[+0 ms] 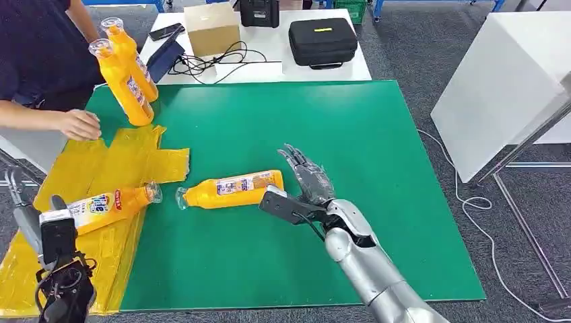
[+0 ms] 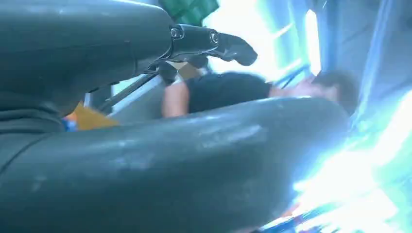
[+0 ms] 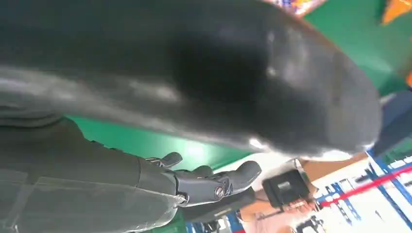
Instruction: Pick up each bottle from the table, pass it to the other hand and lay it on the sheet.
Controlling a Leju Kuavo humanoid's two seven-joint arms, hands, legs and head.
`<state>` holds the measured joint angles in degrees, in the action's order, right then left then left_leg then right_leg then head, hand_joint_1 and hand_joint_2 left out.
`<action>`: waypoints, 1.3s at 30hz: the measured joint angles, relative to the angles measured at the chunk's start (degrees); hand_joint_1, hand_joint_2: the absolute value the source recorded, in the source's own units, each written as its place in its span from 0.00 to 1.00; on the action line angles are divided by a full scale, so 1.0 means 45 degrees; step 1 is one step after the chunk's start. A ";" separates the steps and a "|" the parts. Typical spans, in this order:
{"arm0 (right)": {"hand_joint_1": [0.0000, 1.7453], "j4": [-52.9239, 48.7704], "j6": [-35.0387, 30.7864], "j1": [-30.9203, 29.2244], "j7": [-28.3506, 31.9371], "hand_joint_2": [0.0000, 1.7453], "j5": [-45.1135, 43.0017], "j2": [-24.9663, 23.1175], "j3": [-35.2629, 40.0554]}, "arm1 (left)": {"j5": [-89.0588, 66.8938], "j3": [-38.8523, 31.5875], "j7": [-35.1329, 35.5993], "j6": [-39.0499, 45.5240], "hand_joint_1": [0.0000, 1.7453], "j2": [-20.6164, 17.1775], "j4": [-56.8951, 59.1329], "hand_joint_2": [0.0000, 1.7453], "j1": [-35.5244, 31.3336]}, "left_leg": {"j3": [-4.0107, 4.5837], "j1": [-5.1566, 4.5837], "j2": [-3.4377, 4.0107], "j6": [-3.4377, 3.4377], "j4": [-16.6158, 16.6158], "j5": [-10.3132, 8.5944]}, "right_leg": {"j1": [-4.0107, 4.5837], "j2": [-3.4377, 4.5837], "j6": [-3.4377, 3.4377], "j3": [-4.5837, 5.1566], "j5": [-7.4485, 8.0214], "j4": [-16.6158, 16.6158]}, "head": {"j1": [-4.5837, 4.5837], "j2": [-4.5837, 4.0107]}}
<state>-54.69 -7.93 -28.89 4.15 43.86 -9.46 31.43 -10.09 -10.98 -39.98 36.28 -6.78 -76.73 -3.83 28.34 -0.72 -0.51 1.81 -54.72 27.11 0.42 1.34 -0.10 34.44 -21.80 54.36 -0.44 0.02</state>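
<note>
The robot's right hand (image 1: 306, 176), fingers spread and holding nothing, hovers just beside the base of an orange bottle (image 1: 231, 189) lying on the green mat (image 1: 377, 168). Its left hand (image 1: 30, 222) hovers open and empty above a second orange bottle (image 1: 111, 205) on the yellow sheet (image 1: 101, 161). Beyond, a person's hand (image 1: 79, 124) rests near 2 upright bottles (image 1: 128, 70).
</note>
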 measured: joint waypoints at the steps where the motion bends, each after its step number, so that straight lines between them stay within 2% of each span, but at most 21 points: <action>1: 0.00 0.0292 0.0000 -0.0104 -0.0092 1.00 0.0107 -0.0019 0.0000 | 0.0427 0.0141 -0.0024 0.0171 0.00 -0.0034 -0.0443 0.00 0.0069 | 0.0000 0.0000 -0.0003 0.0000 0.0000 0.0000 | 0.0000 -0.0001 0.0000 0.0000 0.0000 -0.0001 | 0.0009 0.0000; 11: 0.00 0.2575 -0.0437 -0.1167 -0.0937 1.00 0.1233 -0.0913 0.0029 | 0.1222 0.1755 -0.0039 0.0201 0.00 -0.0248 -0.1076 0.00 -0.0622 | -0.0011 0.0007 0.0003 -0.0004 -0.0001 -0.0005 | 0.0009 0.0004 0.0000 -0.0001 0.0004 0.0005 | 0.0004 0.0000; 17: 0.00 0.3874 -0.0267 -0.2092 -0.2027 1.00 0.2546 -0.1827 0.0564 | 0.1430 0.2790 -0.0039 0.0055 0.00 -0.0029 -0.0843 0.00 -0.1217 | 0.0007 0.0006 0.0006 -0.0004 -0.0001 -0.0005 | 0.0010 0.0004 0.0000 0.0016 0.0004 0.0007 | 0.0004 0.0000; 22: 0.00 0.4587 0.0428 -0.2771 -0.2857 1.00 0.1704 -0.2298 0.1911 | 0.1425 0.3246 -0.0039 0.0196 0.00 0.0243 -0.0863 0.00 -0.1343 | 0.0009 0.0005 0.0007 -0.0004 -0.0001 -0.0005 | 0.0009 0.0003 0.0000 0.0017 0.0004 0.0007 | 0.0000 0.0000; 31: 0.00 0.5475 0.1044 -0.3355 -0.3454 1.00 0.0521 -0.2453 0.4214 | 0.1289 0.3372 -0.0039 0.0201 0.00 0.0534 -0.1621 0.00 -0.1154 | 0.0015 0.0003 0.0002 -0.0003 -0.0001 -0.0004 | 0.0005 0.0000 0.0000 0.0020 0.0003 0.0004 | 0.0009 0.0000; 39: 0.00 0.5860 0.1389 -0.3676 -0.3760 1.00 -0.0136 -0.2458 0.5300 | 0.1153 0.3367 -0.0039 0.0123 0.00 0.0646 -0.2335 0.00 -0.0726 | 0.0014 0.0004 0.0007 -0.0004 -0.0001 -0.0004 | 0.0006 0.0003 0.0000 0.0020 0.0003 0.0004 | 0.0005 0.0000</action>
<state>-28.33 -1.68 -45.43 -12.77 43.25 -20.52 55.28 -4.90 4.17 -40.15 36.83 -3.87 -87.23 -7.10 28.40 -0.70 -0.48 1.80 -54.73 27.09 0.44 1.35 -0.10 34.52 -21.78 54.38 -0.42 0.02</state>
